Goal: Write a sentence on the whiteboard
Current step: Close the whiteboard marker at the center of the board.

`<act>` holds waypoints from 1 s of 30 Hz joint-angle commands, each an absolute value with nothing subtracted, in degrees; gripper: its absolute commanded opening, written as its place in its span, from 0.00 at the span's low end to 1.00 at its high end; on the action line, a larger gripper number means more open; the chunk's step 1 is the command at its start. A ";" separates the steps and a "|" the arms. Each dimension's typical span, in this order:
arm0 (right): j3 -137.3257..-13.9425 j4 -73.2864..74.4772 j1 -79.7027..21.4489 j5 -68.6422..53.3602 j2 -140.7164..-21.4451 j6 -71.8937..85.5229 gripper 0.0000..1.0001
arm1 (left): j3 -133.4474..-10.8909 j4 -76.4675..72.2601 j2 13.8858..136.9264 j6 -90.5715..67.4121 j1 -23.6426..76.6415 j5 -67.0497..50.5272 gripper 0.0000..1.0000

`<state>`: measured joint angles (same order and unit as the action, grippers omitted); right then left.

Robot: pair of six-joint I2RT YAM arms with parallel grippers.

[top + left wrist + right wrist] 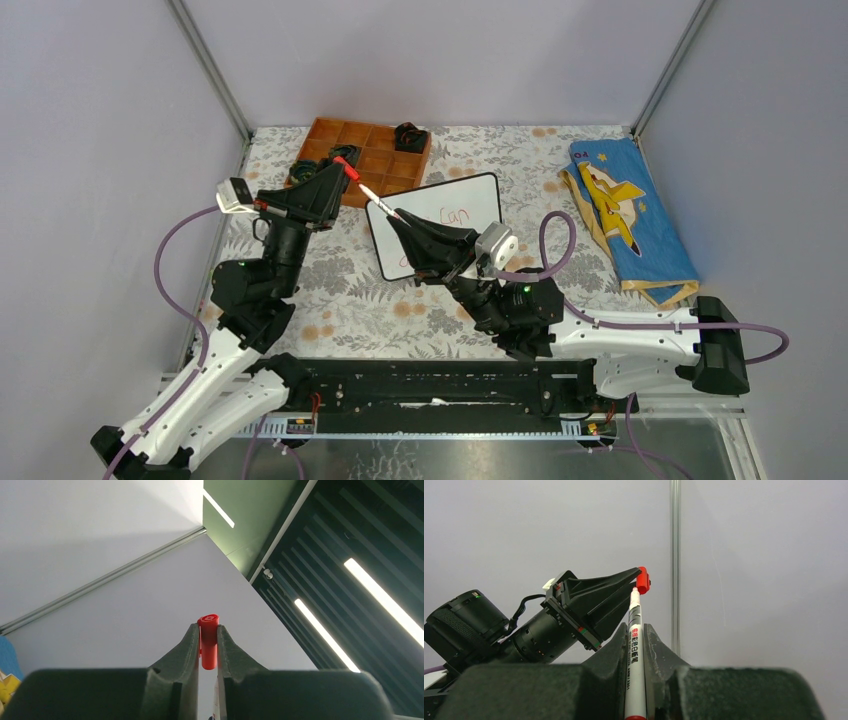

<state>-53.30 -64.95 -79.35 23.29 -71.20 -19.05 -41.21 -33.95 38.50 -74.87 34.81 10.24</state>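
The whiteboard (470, 192) lies tilted on the floral table, behind my right arm. Red words of the sentence (455, 214) show on it; the rest is hidden by that arm. My right gripper (396, 216) (636, 630) is shut on a white marker (380, 202) (634, 650), raised above the board's left end. The marker's bare tip points up-left at a red cap (347, 167) (208, 645) (642, 580). My left gripper (343, 172) (208, 629) is shut on that cap, a small gap away from the tip.
An orange compartment tray (372, 152) stands behind the board with black items (410, 135) in and beside it. A blue cloth with a yellow figure (630, 215) lies at the right. Grey walls enclose the table on three sides.
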 commanded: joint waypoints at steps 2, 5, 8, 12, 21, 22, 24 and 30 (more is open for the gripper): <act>-55.11 -66.61 -79.72 24.74 -70.44 -19.25 0.00 | -41.18 -37.96 37.99 -74.09 34.45 9.10 0.00; -55.17 -66.54 -79.71 25.01 -70.61 -19.29 0.00 | -41.16 -38.06 37.91 -74.18 34.45 8.91 0.00; -55.32 -66.59 -79.71 25.05 -70.75 -19.34 0.00 | -41.21 -38.14 38.00 -74.26 34.45 8.49 0.00; -55.61 -66.60 -79.72 25.16 -71.00 -19.42 0.00 | -40.93 -38.48 38.08 -74.68 34.46 7.89 0.00; -55.72 -67.02 -79.72 25.53 -71.19 -19.82 0.00 | -40.59 -38.74 37.83 -74.88 34.48 7.25 0.00; -55.65 -67.14 -79.69 25.61 -71.19 -19.85 0.00 | -40.68 -38.76 37.85 -75.00 34.46 7.17 0.00; -55.63 -67.29 -79.71 25.72 -71.19 -20.00 0.00 | -40.52 -38.84 37.81 -75.05 34.49 7.05 0.00; -55.81 -67.41 -79.71 25.85 -71.08 -20.46 0.00 | -40.26 -38.89 37.80 -75.32 34.45 6.48 0.00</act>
<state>-53.30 -64.95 -79.35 24.49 -71.22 -19.33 -41.12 -35.24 38.50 -74.96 34.81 7.84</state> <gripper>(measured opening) 0.159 0.196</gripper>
